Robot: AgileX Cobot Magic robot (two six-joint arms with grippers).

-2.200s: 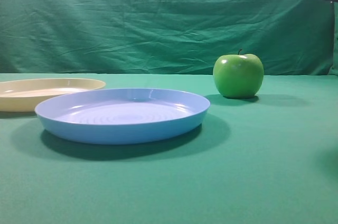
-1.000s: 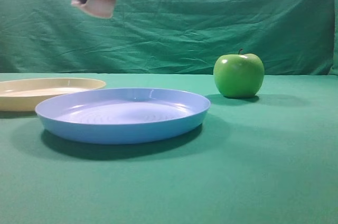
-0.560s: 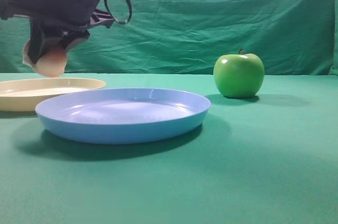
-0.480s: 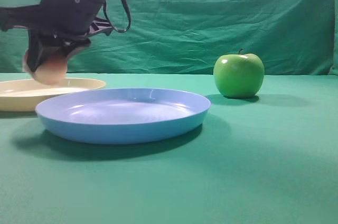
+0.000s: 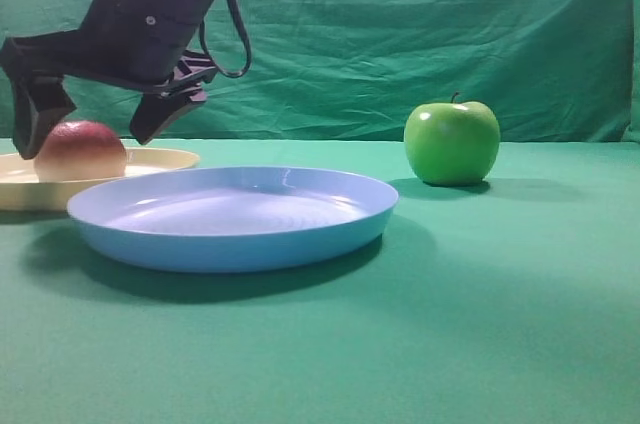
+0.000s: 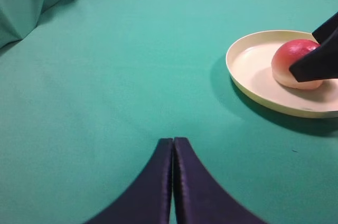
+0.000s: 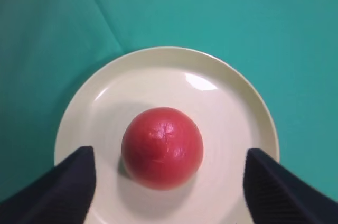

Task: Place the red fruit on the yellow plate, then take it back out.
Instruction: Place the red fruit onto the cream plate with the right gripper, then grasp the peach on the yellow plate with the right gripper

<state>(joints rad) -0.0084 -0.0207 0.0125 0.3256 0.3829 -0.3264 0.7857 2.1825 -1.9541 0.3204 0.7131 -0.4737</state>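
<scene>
The right gripper (image 5: 92,119) reaches across to the left side, tilted downward, its fingers (image 7: 63,182) spread wide apart and holding nothing. The left gripper (image 6: 172,152) sits low with fingers pressed together.

A creased green cloth backdrop (image 5: 420,34) (evenly lit) hangs behind the green-covered table (image 5: 480,324).
</scene>
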